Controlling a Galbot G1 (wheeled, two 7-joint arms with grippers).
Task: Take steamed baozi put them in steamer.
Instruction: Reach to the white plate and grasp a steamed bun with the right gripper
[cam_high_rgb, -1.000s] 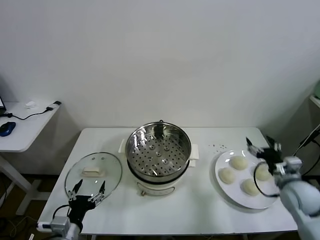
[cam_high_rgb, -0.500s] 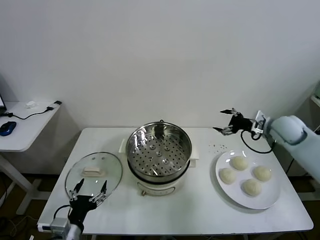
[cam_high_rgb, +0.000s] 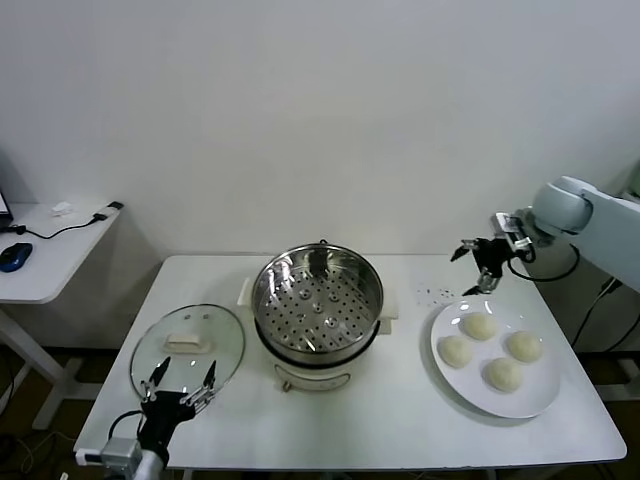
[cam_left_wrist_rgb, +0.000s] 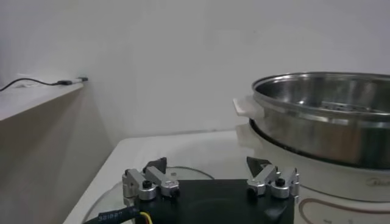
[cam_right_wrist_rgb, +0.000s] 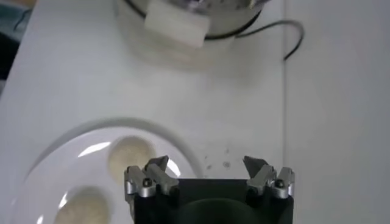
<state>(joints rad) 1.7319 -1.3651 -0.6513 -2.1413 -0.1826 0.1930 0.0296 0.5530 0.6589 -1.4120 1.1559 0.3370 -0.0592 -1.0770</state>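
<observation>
Four cream-white baozi lie on a white plate (cam_high_rgb: 460, 378) at the table's right: one at the back (cam_high_rgb: 479, 325), one at the left (cam_high_rgb: 455, 351), one at the right (cam_high_rgb: 523, 345), one at the front (cam_high_rgb: 503, 374). The steel steamer (cam_high_rgb: 317, 297) with its perforated tray stands mid-table, empty. My right gripper (cam_high_rgb: 478, 265) is open and empty, held in the air just behind the plate's back edge. In the right wrist view it (cam_right_wrist_rgb: 206, 164) hangs over the plate rim (cam_right_wrist_rgb: 183, 152), with two baozi (cam_right_wrist_rgb: 130, 155) showing. My left gripper (cam_high_rgb: 178, 380) is open and empty at the table's front left.
A round glass lid (cam_high_rgb: 187, 345) with a white handle lies flat left of the steamer, just beyond the left gripper. Small dark specks (cam_high_rgb: 434, 293) dot the table behind the plate. A side desk (cam_high_rgb: 45, 250) stands at far left.
My right gripper has swung from over the plate's right side up to behind it, then come down and right to just behind the plate's back edge. The left arm has stayed put.
</observation>
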